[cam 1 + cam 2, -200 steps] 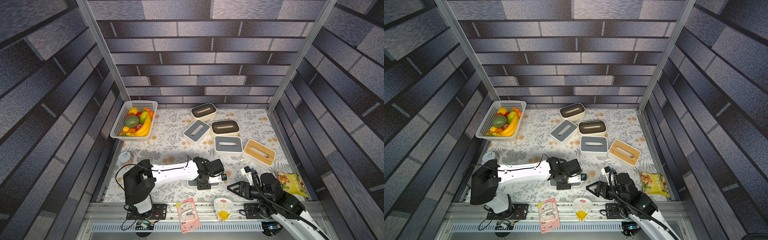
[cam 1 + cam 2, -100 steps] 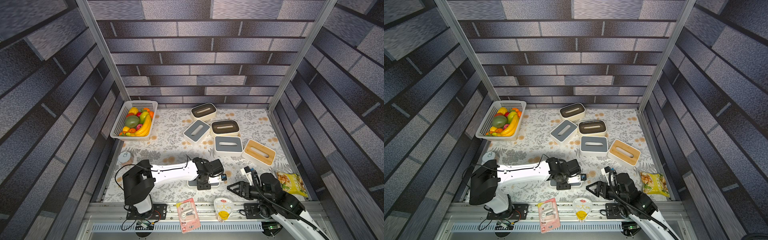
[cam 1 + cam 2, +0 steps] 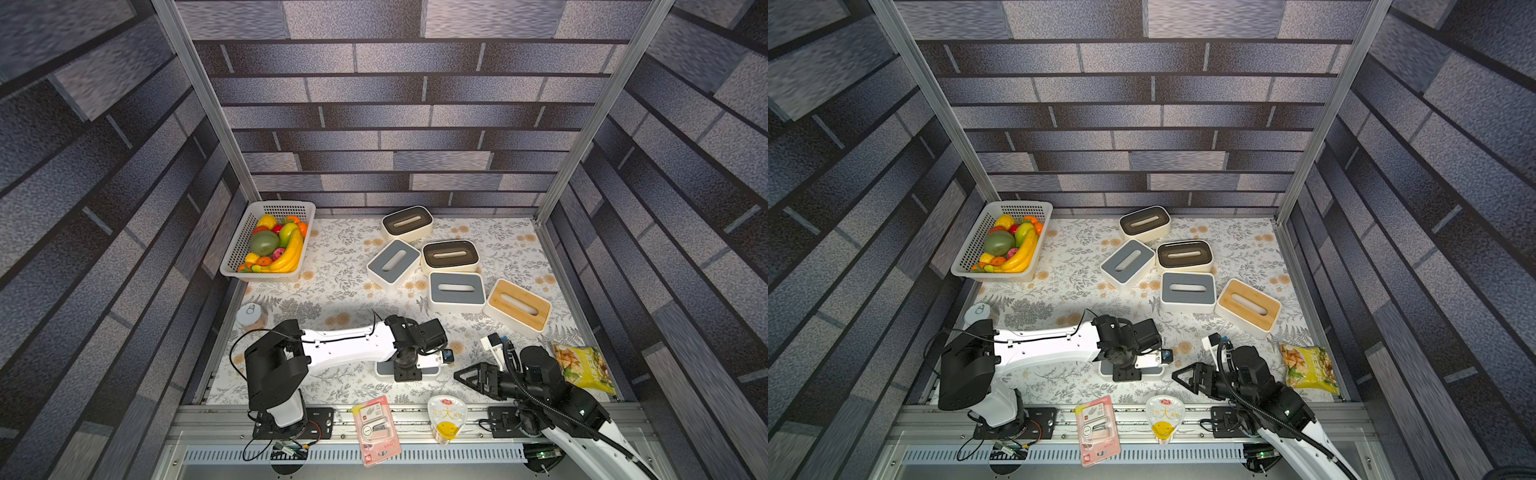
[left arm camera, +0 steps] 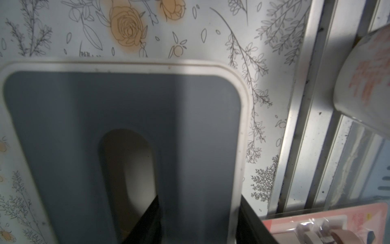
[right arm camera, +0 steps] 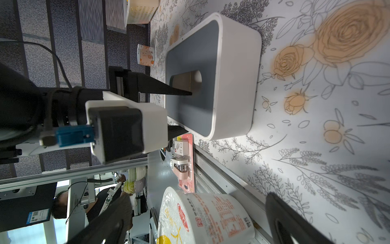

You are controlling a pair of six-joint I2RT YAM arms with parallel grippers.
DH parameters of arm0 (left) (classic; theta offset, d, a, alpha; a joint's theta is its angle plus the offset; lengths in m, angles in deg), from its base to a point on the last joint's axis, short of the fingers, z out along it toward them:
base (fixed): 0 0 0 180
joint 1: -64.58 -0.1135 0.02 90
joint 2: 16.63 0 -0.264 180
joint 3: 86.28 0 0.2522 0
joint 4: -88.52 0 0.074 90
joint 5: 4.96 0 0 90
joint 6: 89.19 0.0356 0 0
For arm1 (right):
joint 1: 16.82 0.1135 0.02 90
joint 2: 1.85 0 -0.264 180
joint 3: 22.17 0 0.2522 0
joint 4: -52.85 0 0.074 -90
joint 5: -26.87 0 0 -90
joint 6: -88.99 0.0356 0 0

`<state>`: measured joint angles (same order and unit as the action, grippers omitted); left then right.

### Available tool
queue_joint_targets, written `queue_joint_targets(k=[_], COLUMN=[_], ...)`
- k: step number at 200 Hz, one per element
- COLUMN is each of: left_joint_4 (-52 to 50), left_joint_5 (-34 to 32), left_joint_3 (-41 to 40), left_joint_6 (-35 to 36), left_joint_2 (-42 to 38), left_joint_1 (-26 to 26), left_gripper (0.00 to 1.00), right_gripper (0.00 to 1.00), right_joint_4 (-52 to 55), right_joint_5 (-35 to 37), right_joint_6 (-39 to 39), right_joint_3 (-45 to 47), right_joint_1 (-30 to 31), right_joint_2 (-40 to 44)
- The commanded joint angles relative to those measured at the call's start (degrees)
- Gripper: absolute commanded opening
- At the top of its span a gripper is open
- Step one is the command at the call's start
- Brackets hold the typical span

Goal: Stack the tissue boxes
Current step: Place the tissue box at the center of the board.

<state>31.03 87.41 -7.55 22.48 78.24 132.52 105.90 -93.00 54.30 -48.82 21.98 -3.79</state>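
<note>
My left gripper (image 3: 409, 372) is shut on a slate-grey-lidded tissue box (image 3: 384, 370) that sits on the floral cloth near the front edge. One finger (image 4: 147, 221) is down in the lid's slot and the other is outside the box's wall (image 4: 238, 147). The right wrist view shows the same box (image 5: 232, 84) flat on the cloth. Further back lie several more tissue boxes: two dark brown lids (image 3: 407, 223) (image 3: 450, 254), two grey lids (image 3: 392, 261) (image 3: 457, 289) and a wood lid (image 3: 518, 306). My right gripper (image 3: 469, 376) is open and empty, to the right of the held box.
A white fruit basket (image 3: 266, 241) stands at the back left, and a small can (image 3: 250, 316) by the left wall. On the front rail lie a cup of noodles (image 3: 446, 417) and a pink pack (image 3: 376, 428). A snack bag (image 3: 584, 365) lies front right.
</note>
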Motion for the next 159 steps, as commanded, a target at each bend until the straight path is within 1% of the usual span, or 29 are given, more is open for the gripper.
queue_joint_targets(k=[1,59,96,159], left_joint_4=[-1.2,-1.6,-1.5,-1.6], left_joint_5=[0.7,-0.3,-0.7,-0.7], left_joint_3=[0.3,0.2,0.5,1.6], left_joint_6=[1.0,1.2,1.8,2.2], left_joint_2=[-1.1,-1.3,-1.0,-0.3], left_joint_1=[0.6,0.4,0.1,-0.2], left_gripper=[0.49,0.55,0.61,0.66], right_gripper=[1.0,1.0,1.0,1.0], right_joint_4=[1.2,1.8,1.9,1.3], right_joint_5=[0.7,0.9,0.9,1.0], right_joint_6=[0.4,0.2,0.2,0.3], right_joint_3=[0.7,0.4,0.3,0.4], right_joint_1=[-0.3,-0.3,-0.3,-0.3], right_joint_2=[1.1,1.5,1.5,1.5])
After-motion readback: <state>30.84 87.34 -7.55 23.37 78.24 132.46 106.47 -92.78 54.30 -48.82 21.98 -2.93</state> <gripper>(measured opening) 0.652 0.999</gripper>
